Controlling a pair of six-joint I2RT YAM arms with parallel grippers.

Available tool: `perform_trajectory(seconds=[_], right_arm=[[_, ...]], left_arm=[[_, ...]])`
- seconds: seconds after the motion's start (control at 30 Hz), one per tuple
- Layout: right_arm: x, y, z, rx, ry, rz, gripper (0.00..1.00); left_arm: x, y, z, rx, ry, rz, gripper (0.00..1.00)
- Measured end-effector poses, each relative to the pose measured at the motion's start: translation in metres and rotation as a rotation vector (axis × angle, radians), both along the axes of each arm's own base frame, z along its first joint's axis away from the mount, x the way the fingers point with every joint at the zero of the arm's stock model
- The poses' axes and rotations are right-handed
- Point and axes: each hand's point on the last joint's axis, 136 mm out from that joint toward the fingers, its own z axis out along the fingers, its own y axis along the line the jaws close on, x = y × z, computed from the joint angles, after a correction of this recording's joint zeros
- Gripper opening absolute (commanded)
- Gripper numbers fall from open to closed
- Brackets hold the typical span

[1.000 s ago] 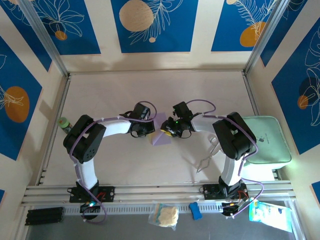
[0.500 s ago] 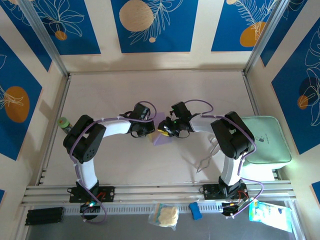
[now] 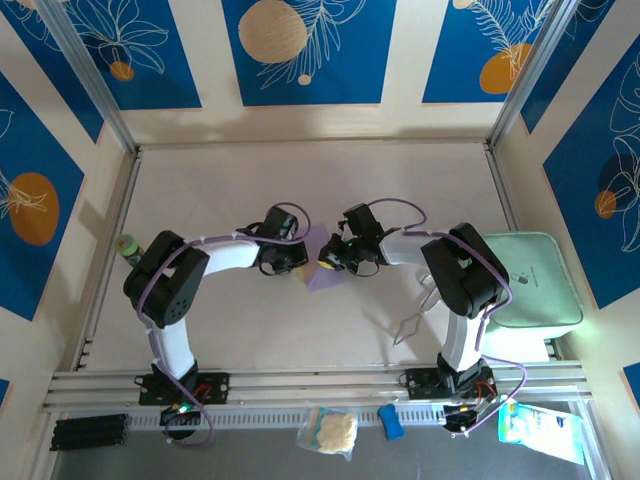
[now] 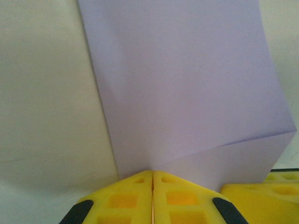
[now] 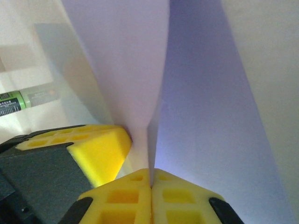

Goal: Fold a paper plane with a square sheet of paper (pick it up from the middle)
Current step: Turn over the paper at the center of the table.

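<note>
Top external view has the square sheet of paper (image 3: 322,277) near the middle of the table (image 3: 300,180), partly lifted off the surface and well apart from every edge. From the left side the left gripper (image 3: 299,264) reaches it, and from the right side the right gripper (image 3: 328,262), their tips close together at the sheet. Left wrist view shows the left jaws pressed together with the lavender sheet coming out of their seam and rising away, a fold line crossing its lower right part. Right wrist view shows the right jaws likewise clamped on an edge of the sheet, which bends into two panels meeting in a sharp crease above the seam; the left gripper sits just beside it. A pale mint tray (image 3: 535,280) lies at the table's right edge, a green-capped bottle (image 3: 127,246) at its left edge.
</note>
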Motion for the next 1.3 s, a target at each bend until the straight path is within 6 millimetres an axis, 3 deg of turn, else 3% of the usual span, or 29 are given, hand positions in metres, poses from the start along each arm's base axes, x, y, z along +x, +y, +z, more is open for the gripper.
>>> perform_trajectory(seconds=[0.1,0.2,0.33,0.47,0.57,0.8,1.3], right_arm=[[0.001,-0.001,0.001,-0.007,-0.021,0.012,0.03],[0.004,0.000,0.014,0.004,-0.069,0.028,0.03],[0.011,0.004,0.058,0.082,-0.173,0.040,0.03],[0.016,0.007,0.108,0.196,-0.273,0.052,0.04],[0.016,0.009,0.132,0.270,-0.306,0.058,0.04],[0.007,0.013,0.145,0.376,-0.262,0.069,0.05],[-0.002,0.014,0.180,0.473,-0.280,0.100,0.06]], left_arm=[[0.002,0.013,0.013,-0.030,0.000,0.030,0.28],[0.006,0.024,0.042,-0.115,-0.031,0.068,0.43],[0.002,0.031,0.079,-0.261,-0.085,0.084,0.66],[-0.013,0.025,0.097,-0.369,-0.110,0.044,0.88],[-0.025,0.019,0.107,-0.452,-0.127,0.020,0.96],[-0.037,0.002,0.134,-0.599,-0.181,-0.034,0.92],[-0.038,-0.006,0.180,-0.715,-0.296,-0.065,0.42]])
